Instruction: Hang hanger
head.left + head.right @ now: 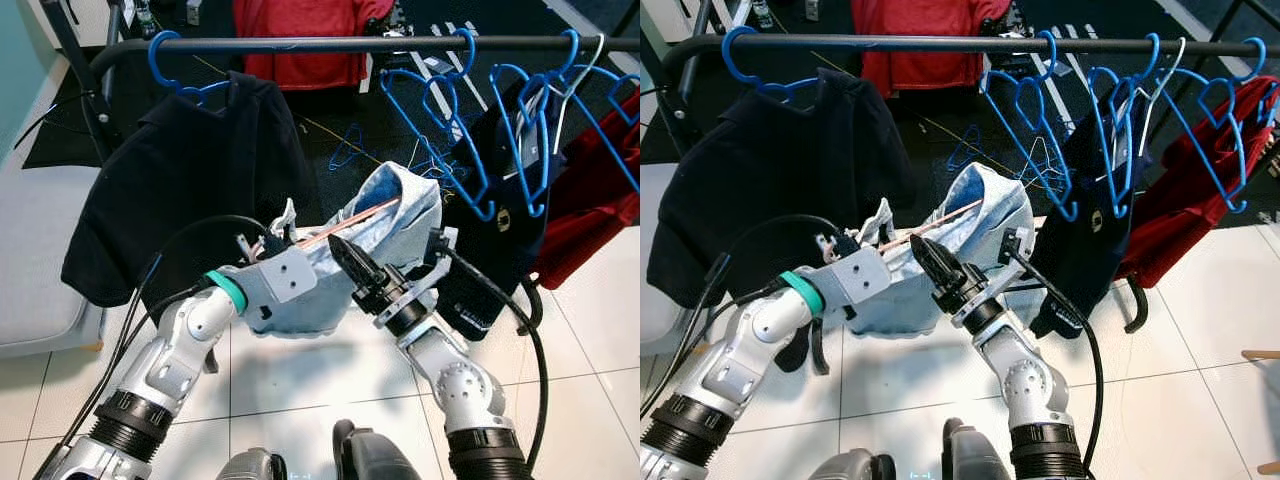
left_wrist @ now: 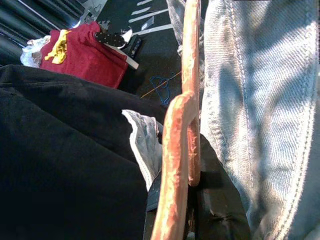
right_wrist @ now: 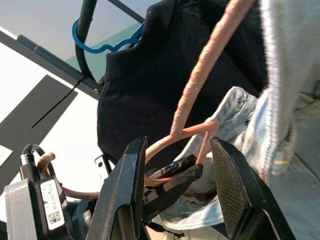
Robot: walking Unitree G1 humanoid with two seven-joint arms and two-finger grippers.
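- We saw left gripper [image 1: 855, 245] clamped on the copper hanger [image 1: 940, 222], held below the rail [image 1: 400, 44]; light denim garment [image 1: 400, 215] draped over the hanger, just ahead of both grippers
- Right gripper [image 3: 175, 187] fingers spread wide, straddling the hanger's hook end without touching; black shirt [image 1: 190, 190] hung beyond left gripper; blue hangers [image 1: 450, 130] on rail beyond right gripper

We cannot see the left pincer's [image 1: 262, 247] fingertips in the eye views; its own grey bracket covers them. The pale denim garment hides most of the copper hanger [image 1: 345, 222], leaving one thin bar visible. In the left wrist view the hanger [image 2: 176, 165] runs off the picture's edge, and the black shirt [image 2: 60, 165] is cut off too.
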